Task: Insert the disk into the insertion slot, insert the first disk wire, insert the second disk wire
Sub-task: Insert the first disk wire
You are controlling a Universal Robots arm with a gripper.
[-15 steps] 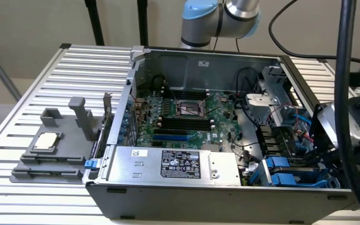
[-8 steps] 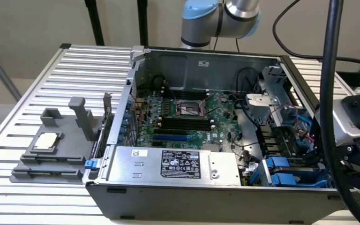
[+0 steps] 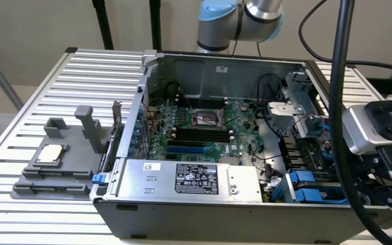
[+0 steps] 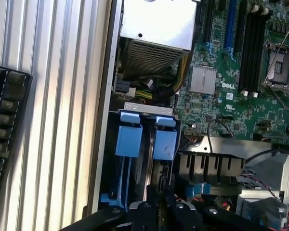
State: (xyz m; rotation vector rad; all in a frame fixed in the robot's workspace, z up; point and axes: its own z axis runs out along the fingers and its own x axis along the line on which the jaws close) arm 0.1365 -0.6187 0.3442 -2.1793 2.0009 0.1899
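At the corner of the open computer case (image 3: pixel 250 69) on the exterior view's right, the gripper (image 4: pixel 159 211) hangs directly over the insertion slot (image 4: pixel 149 108), the grey metal cage bay with blue rails. The disk (image 4: pixel 164 142) stands edge-on inside that bay, its blue frame tab just below the cage rim and beside a second blue tab (image 4: pixel 129 137). Whether it is fully home cannot be confirmed. Gripper opening: slightly open, most likely gripping an object; whether a wire is held cannot be determined. Judged hazards: the bay is tight, with the black fan shroud (image 4: pixel 207 166) just beside it and the case wall on the other side, so an approach slightly off line could strike the rim or a tab. The loose cable bundle (image 4: pixel 154 89) under the power-supply box (image 3: pixel 189 178) lies near and could snag. Should the disk sit short of its seat, a connector pressed on could go crooked and damage contacts.
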